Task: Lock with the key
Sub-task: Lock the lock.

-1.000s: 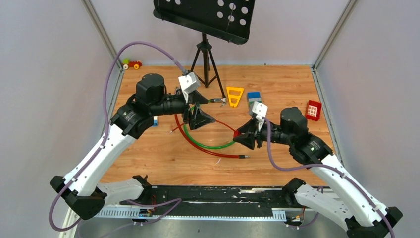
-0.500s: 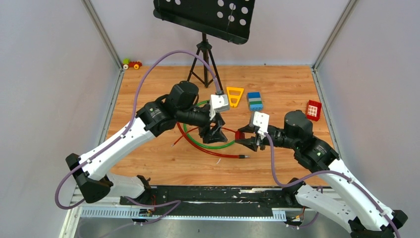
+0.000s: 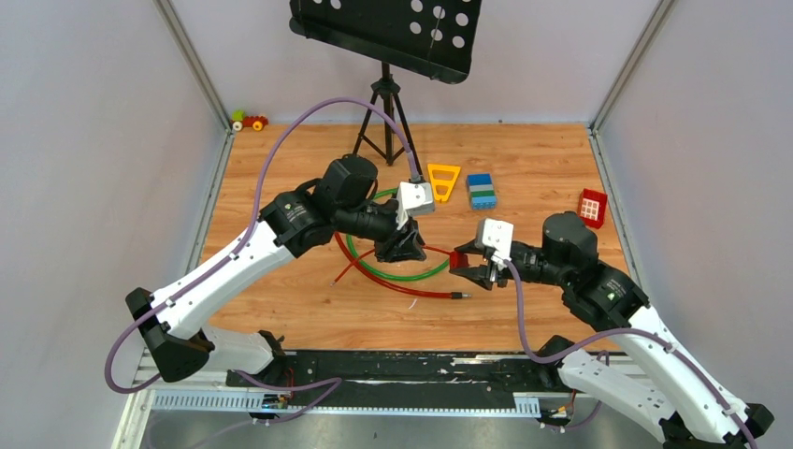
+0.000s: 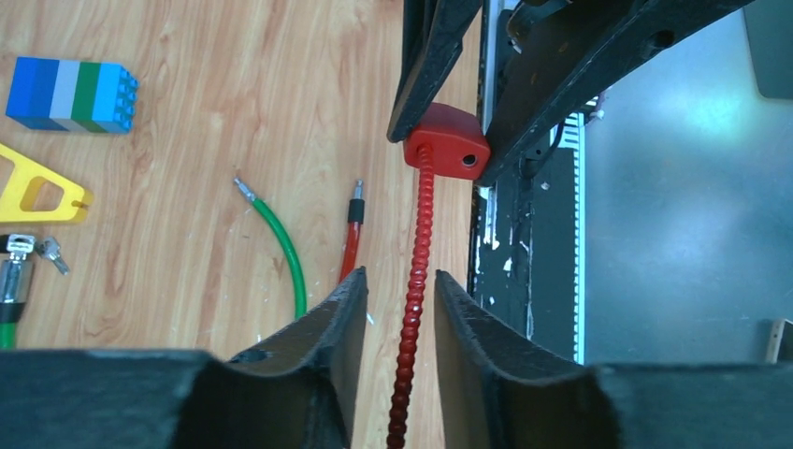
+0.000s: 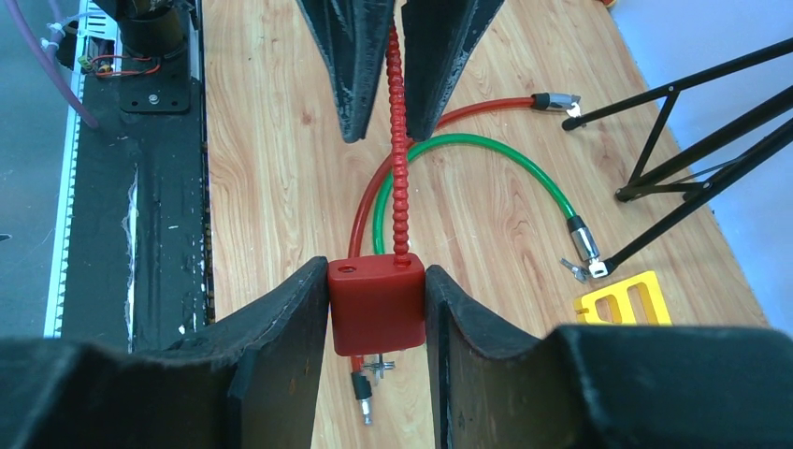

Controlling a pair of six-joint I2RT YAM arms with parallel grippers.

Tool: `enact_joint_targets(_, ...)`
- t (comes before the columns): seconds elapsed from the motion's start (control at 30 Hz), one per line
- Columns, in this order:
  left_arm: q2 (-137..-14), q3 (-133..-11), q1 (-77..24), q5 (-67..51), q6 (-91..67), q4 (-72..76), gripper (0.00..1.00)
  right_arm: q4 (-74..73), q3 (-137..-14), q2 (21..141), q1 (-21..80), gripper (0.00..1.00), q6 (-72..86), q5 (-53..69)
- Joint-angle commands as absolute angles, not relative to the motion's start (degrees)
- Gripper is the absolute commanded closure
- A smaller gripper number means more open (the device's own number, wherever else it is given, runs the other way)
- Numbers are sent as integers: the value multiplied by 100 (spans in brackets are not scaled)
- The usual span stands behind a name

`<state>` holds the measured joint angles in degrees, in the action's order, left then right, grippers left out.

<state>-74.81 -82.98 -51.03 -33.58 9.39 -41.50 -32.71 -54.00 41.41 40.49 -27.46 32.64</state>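
My right gripper [image 5: 376, 273] is shut on a small red padlock [image 5: 376, 309], held high above the wooden table [image 3: 309, 299]. A tiny silvery key [image 5: 379, 367] pokes out from the padlock's underside. A red beaded cable [image 5: 399, 187] runs from the padlock's top straight to my left gripper [image 4: 400, 281]. The left fingers [image 4: 341, 318] stand on either side of that beaded cable [image 4: 416, 262], with a narrow gap on each side, so this gripper is open. In the top view the two grippers face each other at mid-table, with the padlock [image 3: 460, 260] between them.
A smooth red cable [image 3: 393, 285] and a green cable [image 3: 397, 276] loop on the table under the grippers, small silvery bits [image 5: 575, 271] at the green one's metal end. A yellow triangle [image 3: 443, 180], a blue-green block [image 3: 482, 190], a red block [image 3: 591, 207] and a tripod stand [image 3: 385, 103] lie farther back.
My left arm swung from the back left toward the right gripper, and its jaws narrowed around the beaded cable. The right gripper shifted slightly right and nearer with the padlock.
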Motion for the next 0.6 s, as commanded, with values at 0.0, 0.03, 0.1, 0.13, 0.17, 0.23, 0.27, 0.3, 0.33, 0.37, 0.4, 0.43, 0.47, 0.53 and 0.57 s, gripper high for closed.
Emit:
enact_joint_targets(0.0,-7417,-8449,-5124,-3483,1028,-4157,64,-3090,-5480,4000,4087,100,-2899,3349)
enact_joint_targets(0.03,-7418,-8432,-5124,-3493,1028,-4156,67,-3104,-5475,4000,4088,100,-2912,3337)
enact_joint_targets(0.1,-7423,-8427,-5124,-3517,1028,-4172,74,-3155,-5484,4007,4094,100,-2956,3307)
enact_joint_targets(0.13,-7426,-8429,-5124,-3520,1028,-4167,78,-3185,-5480,4012,4092,100,-2975,3274)
enact_joint_targets(0.17,-7422,-8437,-5124,-3529,1021,-4172,83,-3208,-5477,4016,4092,100,-2994,3251)
enact_joint_targets(0.23,-7424,-8452,-5124,-3521,1020,-4170,97,-3225,-5461,4019,4092,100,-3021,3206)
enact_joint_targets(0.27,-7426,-8466,-5124,-3505,1007,-4166,100,-3219,-5445,4012,4088,100,-3025,3186)
enact_joint_targets(0.3,-7423,-8464,-5122,-3473,968,-4136,100,-3198,-5427,4009,4087,100,-3024,3157)
enact_joint_targets(0.33,-7415,-8461,-5124,-3422,897,-4067,100,-3171,-5409,4004,4092,98,-3027,3121)
enact_joint_targets(0.37,-7403,-8433,-5124,-3360,839,-4009,100,-3134,-5387,3989,4088,93,-3017,3082)
enact_joint_targets(0.4,-7374,-8384,-5124,-3290,675,-3838,100,-3063,-5354,3983,4087,82,-3009,3035)
enact_joint_targets(0.43,-7337,-8320,-5124,-3227,532,-3691,100,-2988,-5313,3960,4095,72,-2988,2975)
enact_joint_targets(0.47,-7294,-8224,-5122,-3174,388,-3516,100,-2921,-5259,3927,4092,62,-2975,2911)
enact_joint_targets(0.53,-7185,-8076,-5124,-3165,158,-3217,100,-2817,-5167,3868,4088,49,-2970,2875)
enact_joint_targets(0.57,-7137,-8019,-5124,-3180,115,-3118,100,-2787,-5137,3841,4091,46,-2962,2879)
